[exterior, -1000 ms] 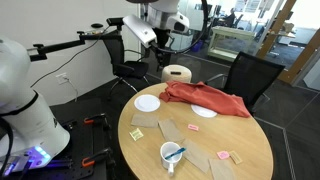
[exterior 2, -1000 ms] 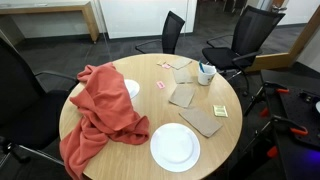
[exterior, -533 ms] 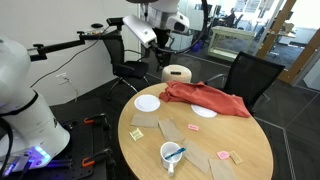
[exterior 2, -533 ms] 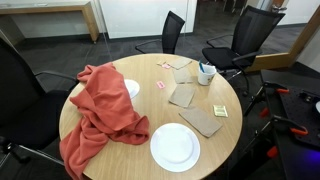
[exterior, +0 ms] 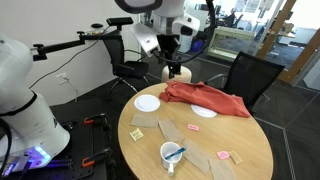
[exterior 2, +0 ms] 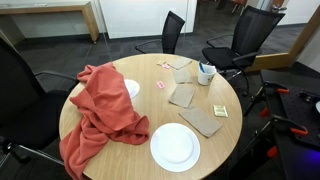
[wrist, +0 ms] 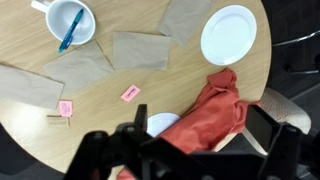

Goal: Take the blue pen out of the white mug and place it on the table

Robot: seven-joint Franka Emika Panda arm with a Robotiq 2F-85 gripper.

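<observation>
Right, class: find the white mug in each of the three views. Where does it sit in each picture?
Exterior view: the white mug sits low, centre, near the bottom edge.
Exterior view: the mug sits upper right of the picture.
Wrist view: top left corner.
Shared landmark: the red cloth.

Both exterior views face the table [exterior: 250, 140] [exterior 2: 165, 110] from seemingly opposite sides; wrist view looks straight down.

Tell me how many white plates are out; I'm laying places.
2: an uncovered plate near the table edge, a second plate partly under the red cloth. The cloth may hide more.
</observation>
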